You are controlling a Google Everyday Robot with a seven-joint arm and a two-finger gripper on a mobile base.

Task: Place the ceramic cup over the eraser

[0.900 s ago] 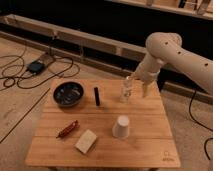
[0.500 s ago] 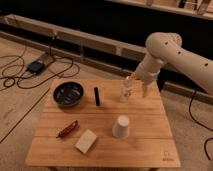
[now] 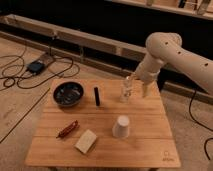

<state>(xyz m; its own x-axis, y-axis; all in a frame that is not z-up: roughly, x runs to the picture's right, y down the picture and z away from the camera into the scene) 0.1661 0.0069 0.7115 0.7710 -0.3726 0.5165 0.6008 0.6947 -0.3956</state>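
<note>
Gripper at far edge of wooden table; cables on floor

Item count, table surface:
- Ceramic cup: one.
- Eraser: one.
- Dark bowl: one.
- Clear glass jar: one.
- Reddish-brown stick: one.
- Beige block: one.

Total: six objects, one of each kind, on one table.

Gripper: one, with two fingers, at the table's 1 o'clock edge, just beside the jar.
</note>
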